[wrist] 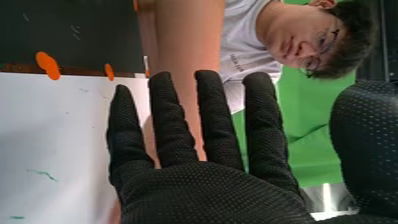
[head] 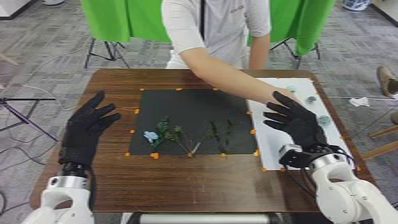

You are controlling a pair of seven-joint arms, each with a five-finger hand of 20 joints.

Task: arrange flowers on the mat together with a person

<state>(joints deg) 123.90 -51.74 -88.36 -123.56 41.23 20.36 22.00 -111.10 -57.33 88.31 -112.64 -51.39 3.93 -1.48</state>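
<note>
Nearest you, the two white arms are coming in over the near edge of the brown counter [head: 204, 192]. Your left robot hand [head: 85, 129] is hovering beside the left side of the black mat [head: 191, 107], its fingers apart and loosely straight, holding nothing. Your right robot hand [head: 300, 125] is hovering over the white sheet [head: 277, 159], just right of the mat. In the right wrist view its fingers are standing straight up with gaps between them, the thumb is standing well away from them, and nothing is being clamped.

Between your hands, the flowers are lying on the nearer half of the black mat. The blue flower [head: 151, 135] is sitting toward the left, just beside a leafy green stem [head: 163, 125]. A second leafy stem [head: 179, 136] is lying next to it, slanting toward the mat's near edge. Two thin, dark green stems [head: 228, 134] are lying side by side farther right. Orange marks [head: 155, 155] are dotting the edges of the mat and the sheet.

Farther off, small round greenish things [head: 323, 120] are resting along the right part of the white sheet. A person's forearm [head: 233, 80] is reaching across the mat's far right corner toward the sheet; the hand is being hidden behind your right one, so you cannot tell what it is touching. The person [head: 191, 22], in a white shirt, is sitting at the counter's far side, and green cloth [head: 111, 20] is hanging behind.
</note>
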